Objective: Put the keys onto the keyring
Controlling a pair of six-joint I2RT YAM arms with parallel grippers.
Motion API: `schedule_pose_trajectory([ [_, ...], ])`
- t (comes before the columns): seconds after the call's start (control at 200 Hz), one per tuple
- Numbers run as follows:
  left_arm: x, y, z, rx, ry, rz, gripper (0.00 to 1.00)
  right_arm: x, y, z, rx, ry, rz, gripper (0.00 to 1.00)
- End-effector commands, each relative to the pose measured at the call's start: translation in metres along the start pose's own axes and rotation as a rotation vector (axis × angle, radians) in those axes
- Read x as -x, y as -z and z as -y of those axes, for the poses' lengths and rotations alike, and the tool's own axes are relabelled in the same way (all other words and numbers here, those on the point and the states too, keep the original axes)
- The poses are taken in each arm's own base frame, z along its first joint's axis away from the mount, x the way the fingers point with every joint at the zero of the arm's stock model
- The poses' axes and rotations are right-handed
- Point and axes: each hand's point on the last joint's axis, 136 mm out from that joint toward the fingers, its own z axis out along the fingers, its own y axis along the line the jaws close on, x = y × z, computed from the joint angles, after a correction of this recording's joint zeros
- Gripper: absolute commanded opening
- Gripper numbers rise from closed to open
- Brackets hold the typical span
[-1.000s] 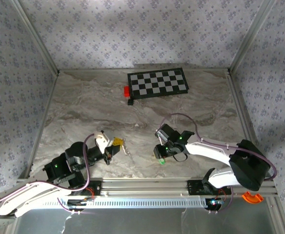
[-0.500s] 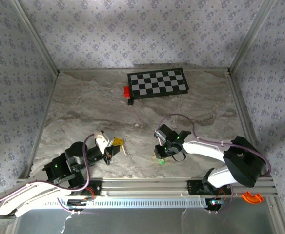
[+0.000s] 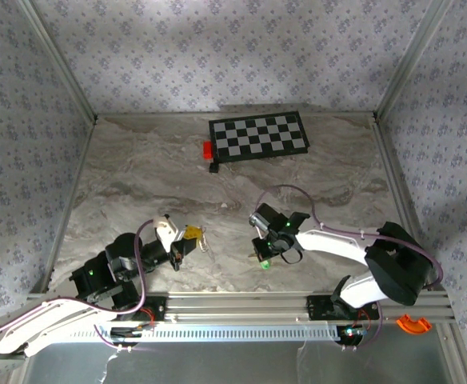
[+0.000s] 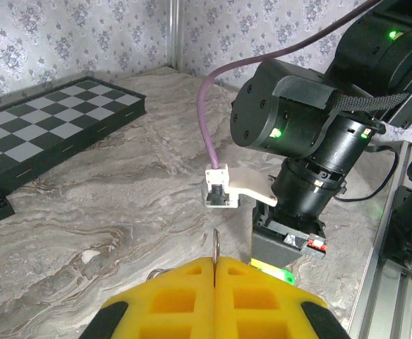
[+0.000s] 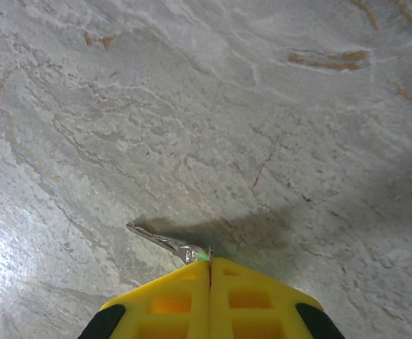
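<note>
Soft, even overhead light kept the grey-veined marble desk [image 3: 137,176] bright and sharp. Paler patches mottled the far flower-patterned wall [image 3: 217,48]. From the right wrist, a broad shadow lay just beyond the yellow padded fingers [image 5: 248,296]. Glare whitened the near left corner.

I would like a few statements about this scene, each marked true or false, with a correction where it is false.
1. The left gripper is shut on a thin metal piece, seemingly a key. True.
2. The right gripper is wide open. False: its pads are shut, with the keyring at their tips.
3. The checkerboard lies at the table's far side. True.
4. The red block sits right of the checkerboard. False: it is at its left edge.
</note>
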Motion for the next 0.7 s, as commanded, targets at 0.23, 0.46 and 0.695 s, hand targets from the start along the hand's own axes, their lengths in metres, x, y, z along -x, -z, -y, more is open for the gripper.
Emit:
schedule_pose_trajectory([
  [0.23, 0.019, 0.007, 0.005, -0.03, -0.002, 0.086, 0.0, -0.032, 0.013, 0.025, -0.179, 0.123, -0.279, 0.01],
  [0.46, 0.016, 0.006, 0.006, -0.037, -0.005, 0.084, 0.0, -0.046, 0.02, 0.02, -0.152, 0.131, -0.424, 0.01],
  [0.695, 0.011, 0.005, 0.006, -0.038, -0.009, 0.083, 0.0, -0.051, 0.017, 0.018, -0.102, 0.091, -0.513, 0.01],
])
